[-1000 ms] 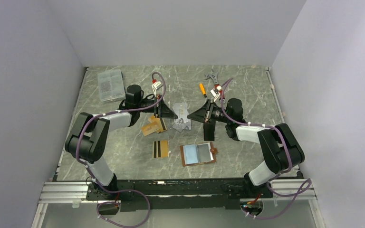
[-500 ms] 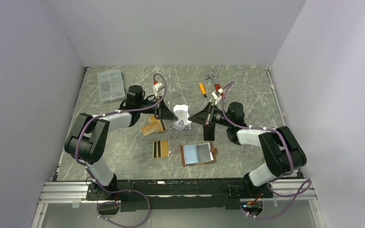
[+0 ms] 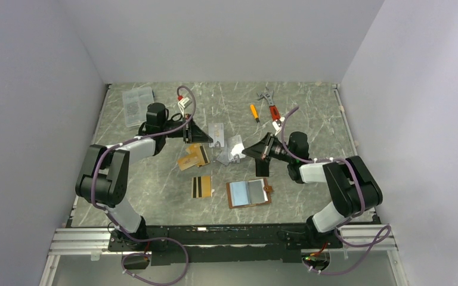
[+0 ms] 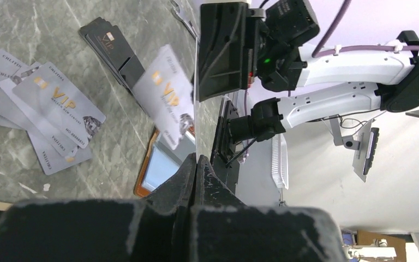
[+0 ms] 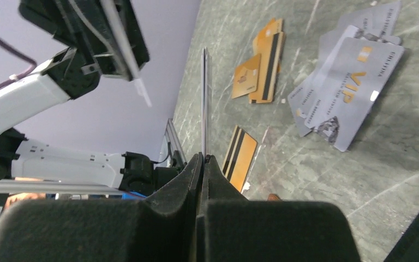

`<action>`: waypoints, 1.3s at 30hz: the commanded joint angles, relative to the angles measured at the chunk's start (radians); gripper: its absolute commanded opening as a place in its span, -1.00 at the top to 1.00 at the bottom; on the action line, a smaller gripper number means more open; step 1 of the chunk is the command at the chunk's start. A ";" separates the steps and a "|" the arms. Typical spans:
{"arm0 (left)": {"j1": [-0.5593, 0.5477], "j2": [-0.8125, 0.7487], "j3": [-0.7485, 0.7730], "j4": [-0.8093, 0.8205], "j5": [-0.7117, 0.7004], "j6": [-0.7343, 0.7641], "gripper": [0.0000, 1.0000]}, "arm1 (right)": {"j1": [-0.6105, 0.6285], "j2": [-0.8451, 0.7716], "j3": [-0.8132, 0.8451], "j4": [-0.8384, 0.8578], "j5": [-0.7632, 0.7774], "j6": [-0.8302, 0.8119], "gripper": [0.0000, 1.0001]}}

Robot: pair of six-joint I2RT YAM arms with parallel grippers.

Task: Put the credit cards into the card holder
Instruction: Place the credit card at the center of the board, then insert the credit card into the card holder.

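My left gripper (image 3: 206, 137) (image 4: 196, 158) is shut on a silver-grey credit card (image 3: 216, 130), held edge-on above the table. My right gripper (image 3: 250, 151) (image 5: 203, 155) is shut on another silver-grey card (image 3: 237, 146) (image 4: 166, 98), also lifted. The two held cards are apart. Several silver cards (image 3: 225, 157) (image 5: 349, 93) lie in a loose pile between the grippers. Orange-gold cards (image 3: 192, 158) (image 5: 264, 60) lie to the left of that pile. A gold card with black stripes (image 3: 201, 186) (image 5: 240, 158) lies nearer. The tan card holder (image 3: 248, 193) (image 4: 155, 166) lies open, its clear sleeves facing up.
A stack of black cards (image 3: 262, 165) (image 4: 112, 46) lies under the right wrist. A clear plastic box (image 3: 138, 106) stands at the back left. An orange-handled tool (image 3: 254, 112) and a red-handled adjustable wrench lie at the back right. Walls close in three sides.
The left gripper has drawn back and to the left with a silver card. The right gripper has dropped lower and nearer with its own card. The cards, close together before, now stand apart.
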 commanded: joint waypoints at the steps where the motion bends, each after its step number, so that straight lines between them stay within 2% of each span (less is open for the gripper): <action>1: -0.020 -0.013 0.013 0.096 0.027 -0.041 1.00 | 0.002 0.062 0.034 0.042 0.037 -0.021 1.00; 6: -0.051 -0.034 0.006 0.076 0.025 -0.016 1.00 | 0.027 0.139 0.092 -0.054 0.117 -0.071 1.00; 12: -0.092 -0.050 0.009 0.001 -0.002 0.048 1.00 | 0.049 0.244 0.138 -0.068 0.178 -0.086 1.00; 18: -0.103 -0.038 0.004 -0.066 -0.037 0.112 1.00 | 0.064 0.250 0.184 -0.174 0.257 -0.146 1.00; 19: -0.103 -0.034 0.004 -0.072 -0.040 0.119 1.00 | 0.068 0.246 0.198 -0.201 0.261 -0.159 0.95; 21: -0.104 -0.032 0.007 -0.083 -0.042 0.129 1.00 | 0.069 0.233 0.227 -0.280 0.275 -0.186 0.59; 23: -0.105 -0.033 0.006 -0.085 -0.045 0.132 1.00 | 0.070 0.192 0.236 -0.356 0.301 -0.220 0.37; 28: -0.106 -0.046 0.000 -0.067 -0.044 0.117 1.00 | 0.060 -0.014 0.207 -0.471 0.304 -0.272 -0.23; 32: -0.105 -0.043 -0.008 -0.006 -0.025 0.062 1.00 | 0.046 -0.191 0.142 -0.463 0.252 -0.267 -0.39; 34: -0.109 -0.041 -0.015 0.041 -0.010 0.026 1.00 | 0.041 -0.252 0.112 -0.395 0.198 -0.245 -0.44; 39: -0.132 -0.036 -0.018 0.123 0.016 -0.035 1.00 | 0.045 -0.242 0.109 -0.271 0.074 -0.186 -0.49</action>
